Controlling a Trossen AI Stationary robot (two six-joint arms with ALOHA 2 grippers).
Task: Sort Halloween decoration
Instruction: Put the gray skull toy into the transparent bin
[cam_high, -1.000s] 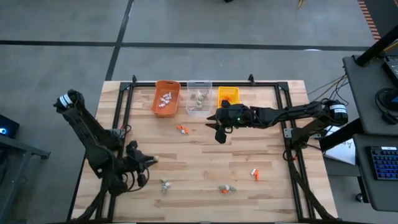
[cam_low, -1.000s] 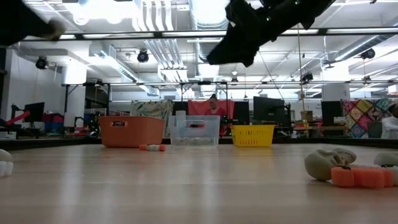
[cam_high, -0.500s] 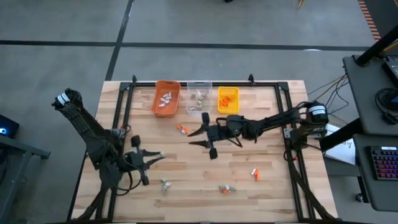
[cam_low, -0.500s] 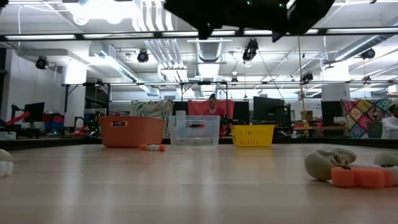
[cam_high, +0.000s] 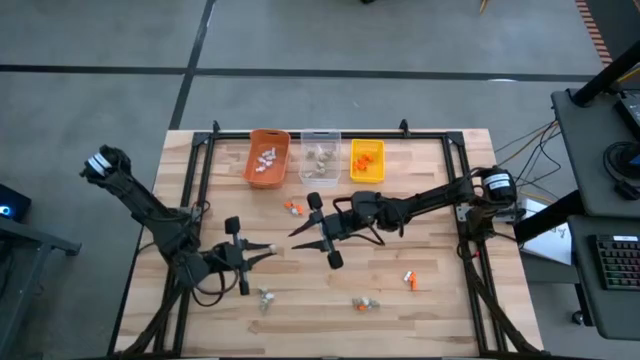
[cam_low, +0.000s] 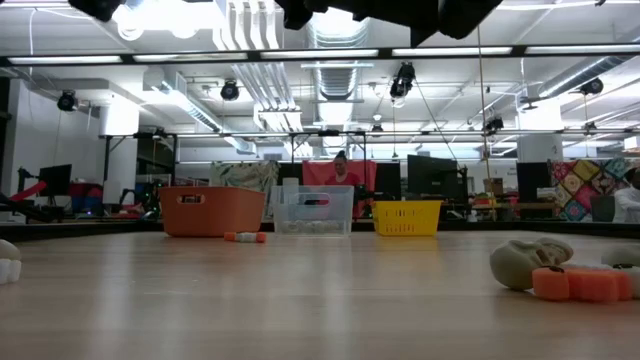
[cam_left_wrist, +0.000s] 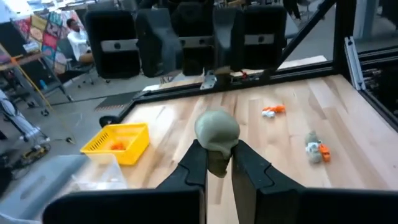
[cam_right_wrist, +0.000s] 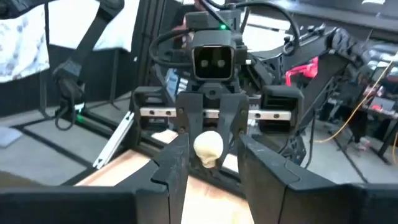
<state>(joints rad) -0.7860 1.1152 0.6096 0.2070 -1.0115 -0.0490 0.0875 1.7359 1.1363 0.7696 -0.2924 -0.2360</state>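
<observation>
My left gripper (cam_high: 262, 248) is at the table's near left, shut on a small grey-tan skull trinket (cam_left_wrist: 216, 129), held above the table. My right gripper (cam_high: 300, 232) is open and empty at mid-table, facing the left one; in the right wrist view its fingers (cam_right_wrist: 177, 165) stand on either side of the skull (cam_right_wrist: 208, 148), which is farther off. The orange bin (cam_high: 267, 157), clear bin (cam_high: 320, 155) and yellow bin (cam_high: 367, 158) stand in a row at the far edge. Loose trinkets lie on the table (cam_high: 291, 207), (cam_high: 409, 278), (cam_high: 364, 303), (cam_high: 265, 296). My left gripper pinches the skull's lower part (cam_left_wrist: 217, 163) between its two fingertips. The rounded top of the skull stands out beyond the tips. The fingers lie about level and point toward the table's right. The skull is lifted clear of the table.
The low view shows the three bins (cam_low: 212, 210), (cam_low: 315, 210), (cam_low: 407, 217) at the far edge, an orange-and-white trinket (cam_low: 245, 237) in front of them, and a skull with an orange piece (cam_low: 560, 272) near the right. A black frame (cam_high: 462, 200) borders the table. A person sits far behind the table.
My right gripper has gone from in front of the yellow bin toward the table's left and near edge, and now faces my left gripper. My left gripper has carried the skull toward the table's right, toward the right gripper.
</observation>
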